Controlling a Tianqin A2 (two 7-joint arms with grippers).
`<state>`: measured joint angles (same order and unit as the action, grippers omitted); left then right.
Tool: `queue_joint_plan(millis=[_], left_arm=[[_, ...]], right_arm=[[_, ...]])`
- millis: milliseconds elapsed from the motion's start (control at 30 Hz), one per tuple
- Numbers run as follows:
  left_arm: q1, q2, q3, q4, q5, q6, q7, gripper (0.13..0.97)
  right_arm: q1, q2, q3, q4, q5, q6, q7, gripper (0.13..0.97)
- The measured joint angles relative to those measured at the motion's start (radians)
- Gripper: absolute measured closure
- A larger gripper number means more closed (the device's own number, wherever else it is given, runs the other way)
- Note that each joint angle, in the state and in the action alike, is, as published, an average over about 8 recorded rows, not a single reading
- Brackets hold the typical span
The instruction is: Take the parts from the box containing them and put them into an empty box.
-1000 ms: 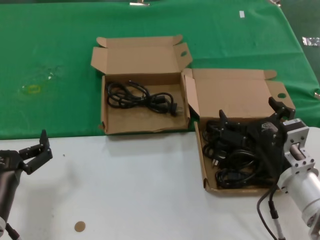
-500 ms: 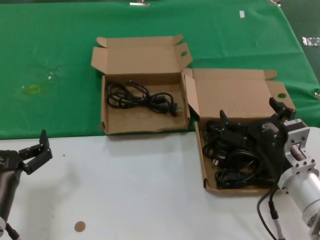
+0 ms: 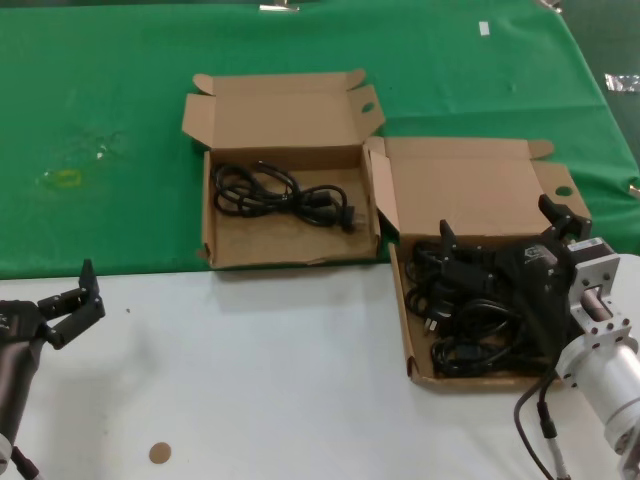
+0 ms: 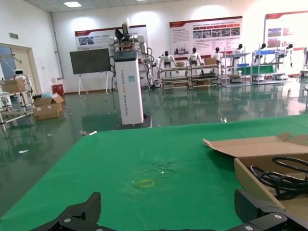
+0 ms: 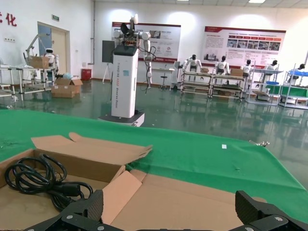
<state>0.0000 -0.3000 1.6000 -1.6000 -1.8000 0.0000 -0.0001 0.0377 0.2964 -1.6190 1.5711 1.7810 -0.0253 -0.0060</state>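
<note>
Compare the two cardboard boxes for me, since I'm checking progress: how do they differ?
The left box holds one coiled black cable; the right box holds a tangled pile of cables. The left box lies fully on the green cloth; the right box reaches onto the white table, under the right gripper. Both are brown, shallow and open.

green cloth [image 3: 120, 110] covers the far table, white table [image 3: 260, 380] up front, brown round spot [image 3: 159, 453] near its edge.

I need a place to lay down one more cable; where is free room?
Free: the floor of the left box in front of its single cable, and the white table between both tools. Crowded: the right box, full of cables, right tool over it.
</note>
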Motion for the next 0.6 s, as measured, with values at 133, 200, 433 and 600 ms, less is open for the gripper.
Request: queue_joint_plan(millis=[133, 200, 433, 600], left_arm=[[0.0, 0.0, 0.0, 0.0, 0.0, 0.0, 0.0, 0.132], [0.0, 0.0, 0.0, 0.0, 0.0, 0.0, 0.0, 0.132], [0.0, 0.0, 0.0, 0.0, 0.0, 0.0, 0.0, 0.132], [0.0, 0.0, 0.0, 0.0, 0.0, 0.0, 0.0, 0.132]], right_arm=[[0.0, 0.0, 0.0, 0.0, 0.0, 0.0, 0.0, 0.129], [0.0, 0.0, 0.0, 0.0, 0.0, 0.0, 0.0, 0.129], [0.0, 0.0, 0.0, 0.0, 0.0, 0.0, 0.0, 0.129], [0.0, 0.0, 0.0, 0.0, 0.0, 0.0, 0.0, 0.129]])
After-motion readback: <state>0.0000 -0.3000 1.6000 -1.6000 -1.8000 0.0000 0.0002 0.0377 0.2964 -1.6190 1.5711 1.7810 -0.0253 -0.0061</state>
